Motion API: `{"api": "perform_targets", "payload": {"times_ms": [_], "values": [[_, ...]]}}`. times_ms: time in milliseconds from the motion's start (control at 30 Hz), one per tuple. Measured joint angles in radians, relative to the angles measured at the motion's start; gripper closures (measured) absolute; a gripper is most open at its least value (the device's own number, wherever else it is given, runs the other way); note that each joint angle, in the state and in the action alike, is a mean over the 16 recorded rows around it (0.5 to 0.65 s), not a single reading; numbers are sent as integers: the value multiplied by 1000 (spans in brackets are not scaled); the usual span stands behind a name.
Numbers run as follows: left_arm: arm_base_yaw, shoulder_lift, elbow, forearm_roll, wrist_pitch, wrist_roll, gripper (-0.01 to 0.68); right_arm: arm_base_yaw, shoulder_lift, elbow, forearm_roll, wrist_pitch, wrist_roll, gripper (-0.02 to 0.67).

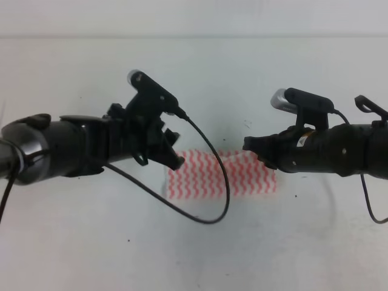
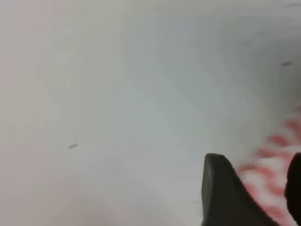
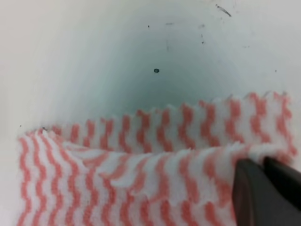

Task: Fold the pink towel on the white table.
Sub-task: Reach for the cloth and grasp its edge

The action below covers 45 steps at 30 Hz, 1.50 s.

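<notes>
Exterior high view: pink towel [image 1: 227, 176] lies flat on the white table [image 1: 91, 242], about mid-table, between the two arms.
Towel shape: wide rectangle, looks doubled over; far edge partly hidden behind both grippers.
Left gripper [image 1: 173, 159]: over the towel's left end, near its far-left corner; tips dark against the cloth, contact unclear.
Left jaws: left wrist view shows two dark fingers [image 2: 225, 197] apart, striped cloth [image 2: 273, 169] visible in the gap; view is blurred, cannot tell if they grip anything.
Right gripper [image 1: 250, 144]: at the towel's far edge, right of its centre.
Right jaws: right wrist view shows both fingertips [image 3: 256, 190] pressed together on a raised fold of the towel [image 3: 117, 179], clamped on cloth.
Towel layers: right wrist view shows an upper layer lifted over a lower layer, whose far edge lies on the table.
Cable [image 1: 209, 182]: black loop from left arm hangs across the towel's left half.
Table marks: small dark specks [image 3: 156, 70] beyond the towel.
</notes>
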Motion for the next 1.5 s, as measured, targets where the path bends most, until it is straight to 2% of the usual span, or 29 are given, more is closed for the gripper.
{"api": "perform_targets", "payload": {"times_ms": [267, 600, 967, 1500], "values": [[0, -1, 36, 56, 182, -37, 560, 0, 1, 0, 0, 4, 0, 666], [0, 0, 56, 113, 284, -33, 664, 0, 1, 0, 0, 6, 0, 666], [0, -1, 56, 143, 353, -6, 677, 0, 1, 0, 0, 6, -1, 666], [-1, 35, 56, 156, 488, 146, 677, 0, 1, 0, 0, 6, -1, 666]]}}
